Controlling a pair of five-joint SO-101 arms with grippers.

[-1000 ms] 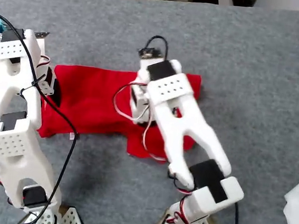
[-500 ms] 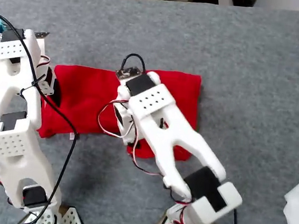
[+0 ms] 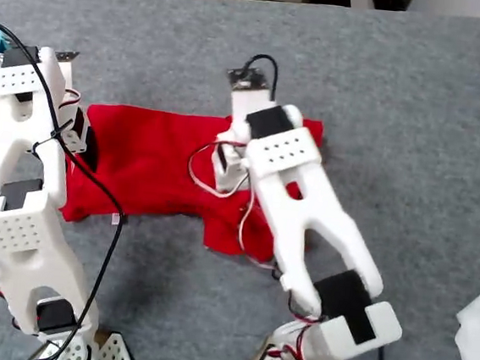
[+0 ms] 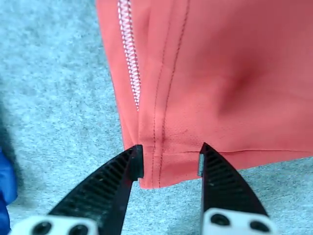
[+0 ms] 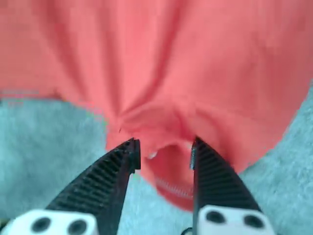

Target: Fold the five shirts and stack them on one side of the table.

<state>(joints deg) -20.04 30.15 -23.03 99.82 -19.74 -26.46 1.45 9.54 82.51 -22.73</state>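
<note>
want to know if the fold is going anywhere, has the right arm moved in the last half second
Yes. The right hand swung back toward the red shirt's far right corner, away from the left arm, which stayed put.

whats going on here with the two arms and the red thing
Two robot arms are working on a red shirt that lies on the grey table. The left gripper sits at the shirt's end on its own side, fingers open astride a hem corner. The right gripper is over the other half with its fingers apart. The fold is not yet done.
</note>
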